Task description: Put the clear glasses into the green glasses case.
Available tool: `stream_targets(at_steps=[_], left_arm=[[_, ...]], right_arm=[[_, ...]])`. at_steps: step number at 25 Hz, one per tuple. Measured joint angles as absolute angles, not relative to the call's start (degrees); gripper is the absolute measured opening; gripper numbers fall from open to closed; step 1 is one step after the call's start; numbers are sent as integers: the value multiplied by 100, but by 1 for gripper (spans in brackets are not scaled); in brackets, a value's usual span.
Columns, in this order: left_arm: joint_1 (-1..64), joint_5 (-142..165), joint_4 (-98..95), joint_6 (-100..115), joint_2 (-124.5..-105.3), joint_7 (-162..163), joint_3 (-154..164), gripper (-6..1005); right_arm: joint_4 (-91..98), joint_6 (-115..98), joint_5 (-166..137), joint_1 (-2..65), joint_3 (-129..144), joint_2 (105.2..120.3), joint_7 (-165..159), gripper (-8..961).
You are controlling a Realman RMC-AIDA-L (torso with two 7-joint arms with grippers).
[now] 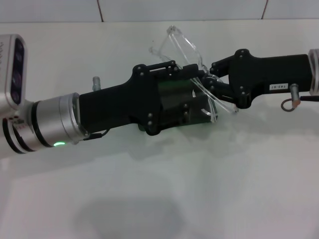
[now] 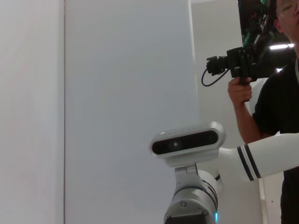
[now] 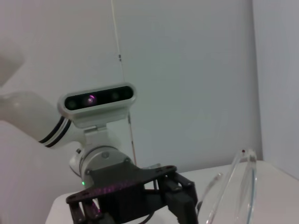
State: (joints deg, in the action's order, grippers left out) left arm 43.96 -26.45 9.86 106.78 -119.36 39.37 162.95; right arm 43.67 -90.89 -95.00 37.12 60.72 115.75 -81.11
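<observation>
Above the desk [image 1: 149,194] our left tool [image 1: 202,107] clamps the case [image 1: 174,97] steady while our right tool [image 1: 212,79], closed on the glasses [image 1: 187,47], brings them to it.

Above the white table [image 1: 159,199], left gripper [image 1: 202,107] holds the green glasses case [image 1: 174,97]; clear glasses [image 1: 187,47] between it and right gripper [image 1: 215,79]

Glossy see-through plastic clear glasses [image 1: 192,59], matt black left end effector [image 1: 199,107], smooth white table [image 1: 199,189]
</observation>
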Motion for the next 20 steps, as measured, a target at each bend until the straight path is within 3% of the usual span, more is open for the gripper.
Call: stream_targets(at_steps=[20], left_arm=[[3915,-3121,1000,10806,-11864,3914,16280,564]], right_arm=[[4441,-8827,-9378,3450,5758,11533,-7790,116]])
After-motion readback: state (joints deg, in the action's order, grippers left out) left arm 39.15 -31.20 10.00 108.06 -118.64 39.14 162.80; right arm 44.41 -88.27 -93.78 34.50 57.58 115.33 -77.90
